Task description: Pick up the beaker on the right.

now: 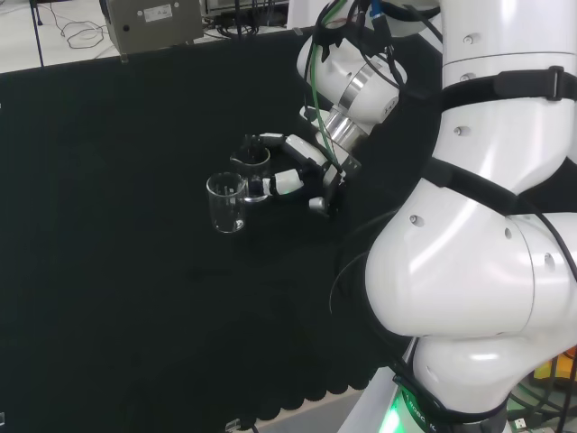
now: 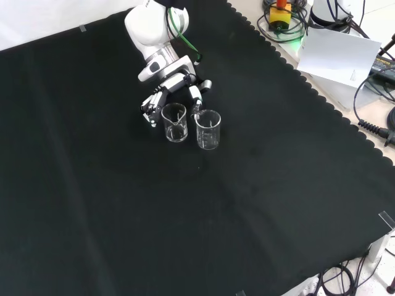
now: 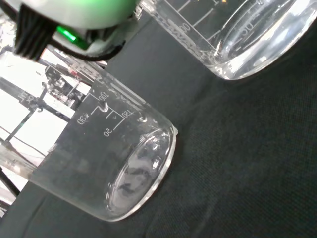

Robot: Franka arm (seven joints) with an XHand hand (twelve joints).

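Observation:
Two clear glass beakers stand upright and close together on the black cloth. In the front view one beaker (image 2: 174, 121) is on the left and the other beaker (image 2: 208, 129) on the right. In the head view the first is the farther beaker (image 1: 251, 161) and the second the nearer beaker (image 1: 225, 200). The hand (image 2: 166, 92) (image 1: 297, 176) is low over the cloth just behind them, with its fingers fairly straight. One finger (image 2: 196, 102) reaches between the two beakers and the others (image 2: 150, 112) lie past the left one. Contact cannot be told. The wrist view shows both beakers (image 3: 114, 163) (image 3: 237, 34) close up.
The arm's white links (image 1: 487, 225) rise at the right of the head view. The cloth's scalloped edge (image 2: 308, 86) runs along the right of the front view, with cables and a paper sheet (image 2: 339, 55) beyond it. A grey box (image 1: 153, 23) stands behind the bench.

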